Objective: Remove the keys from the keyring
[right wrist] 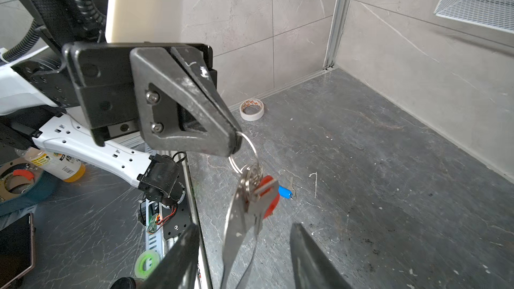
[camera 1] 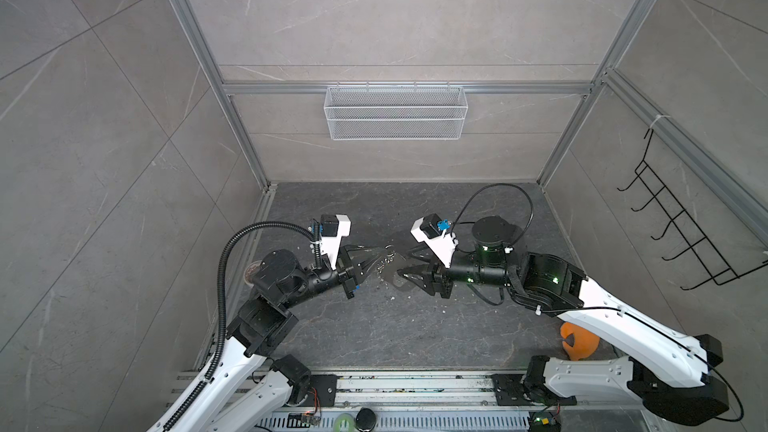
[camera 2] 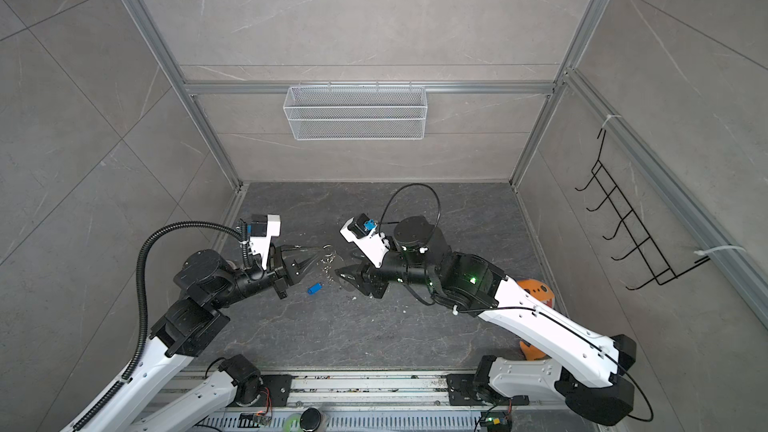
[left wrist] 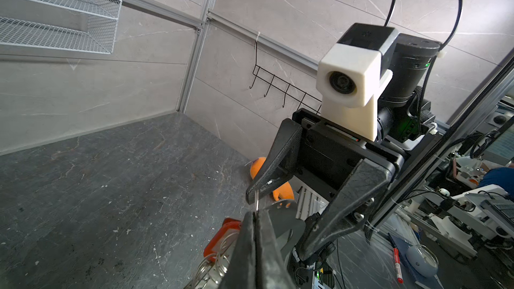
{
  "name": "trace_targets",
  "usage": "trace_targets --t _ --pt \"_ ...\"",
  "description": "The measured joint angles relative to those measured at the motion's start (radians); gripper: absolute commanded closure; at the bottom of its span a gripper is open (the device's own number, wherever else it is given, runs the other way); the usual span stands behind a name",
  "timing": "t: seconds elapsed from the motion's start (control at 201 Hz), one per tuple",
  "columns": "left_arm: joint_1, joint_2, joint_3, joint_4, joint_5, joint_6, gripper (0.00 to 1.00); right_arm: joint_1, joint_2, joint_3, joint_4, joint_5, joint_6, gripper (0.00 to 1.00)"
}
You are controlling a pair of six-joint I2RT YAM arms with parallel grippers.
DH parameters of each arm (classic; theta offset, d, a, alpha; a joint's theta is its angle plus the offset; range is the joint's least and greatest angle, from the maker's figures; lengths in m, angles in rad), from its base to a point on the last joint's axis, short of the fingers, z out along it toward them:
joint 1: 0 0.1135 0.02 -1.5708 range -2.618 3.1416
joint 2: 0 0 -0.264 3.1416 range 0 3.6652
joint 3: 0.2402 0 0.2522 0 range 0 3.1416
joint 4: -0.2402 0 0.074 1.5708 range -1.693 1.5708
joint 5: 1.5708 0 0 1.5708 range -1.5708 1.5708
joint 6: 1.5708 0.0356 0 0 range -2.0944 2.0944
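Progress looks to me about a third along: one key is off and two are left. The left gripper [right wrist: 236,141] is clamped shut on the top ring of the keyring [right wrist: 251,175] and holds it clear of the floor [right wrist: 361,176], so the whole bunch dangles straight below its tips. The red key [right wrist: 271,198] and the silver key [right wrist: 258,209] hang on the rings there, pressed against each other, with the grey tag [right wrist: 236,232] hanging lowest.

The right gripper [right wrist: 244,225] faces the left one with its jaws apart. The tag hangs in the gap between them, and from the wrist view neither finger seems to touch it. The blue key [right wrist: 284,191] lies loose on the floor, below and beyond the hanging bunch and well apart from both grippers. I cannot tell whether the silver sliver beside it is its own blade.

What remains, I judge, is working the red and silver keys off the rings.
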Motion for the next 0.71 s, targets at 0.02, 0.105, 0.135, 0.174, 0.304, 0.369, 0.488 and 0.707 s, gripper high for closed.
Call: trace_targets --t 0.02,0.105,0.135,0.174,0.304,0.369,0.488,0.707 --pt "0.000 0.000 0.000 0.000 -0.002 -0.002 1.00 0.000 0.002 0.000 0.000 0.000 0.003 0.59" --pt "0.000 -0.001 0.000 0.000 -0.017 -0.006 1.00 0.000 0.017 0.000 -0.002 0.000 0.001 0.71" --pt "0.000 -0.001 0.000 0.000 -0.022 -0.008 1.00 0.000 0.022 0.000 -0.004 0.000 -0.002 0.75" --pt "0.000 -0.001 0.000 0.000 -0.026 -0.011 1.00 0.000 0.028 0.001 -0.007 0.000 0.003 0.80" --pt "0.000 0.001 0.001 -0.002 -0.039 -0.014 1.00 0.002 0.043 0.005 -0.013 0.000 -0.002 0.92" --pt "0.000 0.003 0.002 -0.006 -0.048 -0.014 1.00 0.002 0.048 0.008 -0.016 0.003 -0.002 0.97" --pt "0.000 0.003 0.010 -0.021 -0.057 -0.014 1.00 0.003 0.053 0.022 -0.030 0.013 0.001 1.00" --pt "0.000 0.019 0.048 -0.047 -0.077 -0.014 1.00 0.018 0.067 0.057 -0.046 0.057 -0.006 1.00"
